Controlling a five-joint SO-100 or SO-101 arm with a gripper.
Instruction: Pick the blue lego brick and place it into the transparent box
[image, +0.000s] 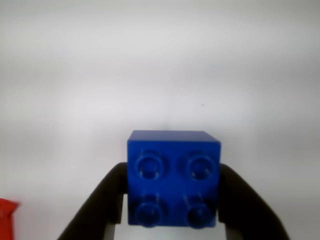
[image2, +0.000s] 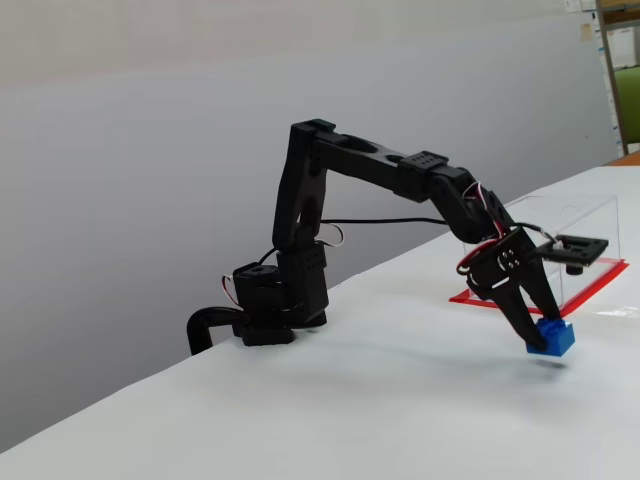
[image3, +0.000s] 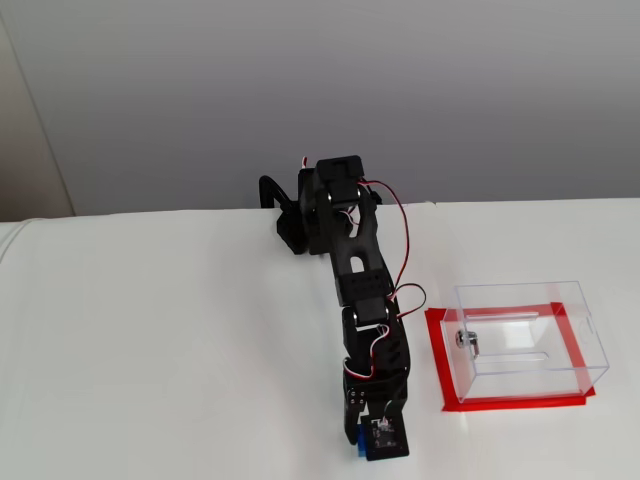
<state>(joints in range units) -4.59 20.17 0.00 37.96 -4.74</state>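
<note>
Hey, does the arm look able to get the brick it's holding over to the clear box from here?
Probably yes. The gripper is shut on the blue lego brick, and the transparent box sits close beside it, top apparently open, with nothing between them.

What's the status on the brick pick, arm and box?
Gripper shut on blue lego brick, brick just above the table. Transparent box empty, to the right in the high fixed view. Nothing between them.
</note>
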